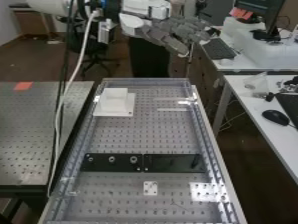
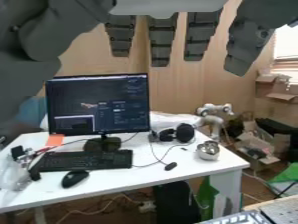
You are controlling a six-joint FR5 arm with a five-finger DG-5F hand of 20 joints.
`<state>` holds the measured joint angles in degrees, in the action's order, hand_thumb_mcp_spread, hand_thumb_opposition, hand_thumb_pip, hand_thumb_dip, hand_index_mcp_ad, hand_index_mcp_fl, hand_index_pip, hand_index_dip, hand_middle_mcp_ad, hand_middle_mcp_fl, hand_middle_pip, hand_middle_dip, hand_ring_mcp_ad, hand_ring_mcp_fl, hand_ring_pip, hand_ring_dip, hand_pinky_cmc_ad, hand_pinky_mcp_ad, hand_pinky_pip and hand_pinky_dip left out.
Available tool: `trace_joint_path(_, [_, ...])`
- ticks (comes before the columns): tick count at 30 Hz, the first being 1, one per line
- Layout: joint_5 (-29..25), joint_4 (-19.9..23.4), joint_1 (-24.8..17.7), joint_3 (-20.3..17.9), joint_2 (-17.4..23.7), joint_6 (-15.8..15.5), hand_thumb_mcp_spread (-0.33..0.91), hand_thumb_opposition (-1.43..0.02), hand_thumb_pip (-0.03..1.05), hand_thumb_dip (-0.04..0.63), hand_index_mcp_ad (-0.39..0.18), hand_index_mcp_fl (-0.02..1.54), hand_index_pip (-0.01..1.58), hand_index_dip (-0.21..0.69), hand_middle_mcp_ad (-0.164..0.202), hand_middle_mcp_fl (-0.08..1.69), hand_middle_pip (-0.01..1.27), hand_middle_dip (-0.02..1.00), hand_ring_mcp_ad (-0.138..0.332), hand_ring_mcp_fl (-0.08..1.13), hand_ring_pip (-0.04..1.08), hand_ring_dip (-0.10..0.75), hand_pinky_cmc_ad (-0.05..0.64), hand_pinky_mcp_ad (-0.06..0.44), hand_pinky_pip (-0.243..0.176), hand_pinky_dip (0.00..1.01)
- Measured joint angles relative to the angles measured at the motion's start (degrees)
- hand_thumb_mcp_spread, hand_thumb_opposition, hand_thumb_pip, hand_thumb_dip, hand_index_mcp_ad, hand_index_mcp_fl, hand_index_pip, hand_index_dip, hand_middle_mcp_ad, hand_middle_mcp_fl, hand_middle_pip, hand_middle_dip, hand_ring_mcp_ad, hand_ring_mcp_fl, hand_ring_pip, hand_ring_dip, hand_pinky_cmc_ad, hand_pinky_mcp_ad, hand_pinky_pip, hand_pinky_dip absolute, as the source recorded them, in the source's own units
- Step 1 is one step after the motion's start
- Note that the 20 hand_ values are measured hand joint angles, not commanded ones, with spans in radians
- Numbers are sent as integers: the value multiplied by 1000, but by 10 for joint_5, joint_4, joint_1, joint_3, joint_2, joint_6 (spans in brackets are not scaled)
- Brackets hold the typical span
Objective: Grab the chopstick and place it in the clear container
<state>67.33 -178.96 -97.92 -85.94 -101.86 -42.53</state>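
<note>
Fingers of the dark grey hand hang straight and spaced apart, cut off by the wrist view's edge. Below, two thin pale strips cross the far part of the perforated metal bench; whether either is the chopstick or some clear container's edge, I cannot tell. Stepped white block nearby.

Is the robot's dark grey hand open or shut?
Open: the dark grey hand has its fingers stretched out nearly straight, with gaps between them, curled around nothing.
</note>
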Motion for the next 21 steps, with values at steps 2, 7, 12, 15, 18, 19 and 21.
trace_joint_path(2, [9, -1, 5, 5, -3, 0, 133, -642, 300, -2, -140, 12, 54, 141, 61, 24, 113, 171, 147, 5, 72, 49, 511, 342, -155, 147])
trace_joint_path(7, [47, 1, 18, 31, -25, 9, 133, -642, 302, -2, -152, 12, 52, 126, 52, 31, 122, 152, 143, 5, 73, 33, 511, 346, -162, 147])
trace_joint_path(12, [36, 6, 19, 57, -48, 19, 133, -651, 297, -2, -143, 12, 59, 126, 59, 31, 122, 148, 141, 5, 73, 33, 511, 344, -162, 147])
trace_joint_path(15, [20, 6, 18, 69, -58, 27, 129, -648, 297, -2, -143, 12, 63, 126, 52, 31, 119, 147, 141, 5, 73, 33, 511, 346, -169, 145])
trace_joint_path(18, [-2, 3, 15, 82, -64, 31, 129, -668, 297, -2, -140, 12, 61, 119, 63, 31, 122, 150, 145, 5, 75, 33, 515, 346, -169, 145])
trace_joint_path(19, [-5, 2, 14, 85, -65, 32, 129, -665, 302, -2, -140, 12, 61, 119, 66, 31, 122, 147, 147, 5, 75, 33, 515, 346, -169, 145])
trace_joint_path(21, [-8, -2, 13, 95, -71, 37, 129, -668, 304, -2, -140, 12, 61, 119, 65, 33, 124, 150, 145, 5, 75, 33, 515, 346, -169, 145])
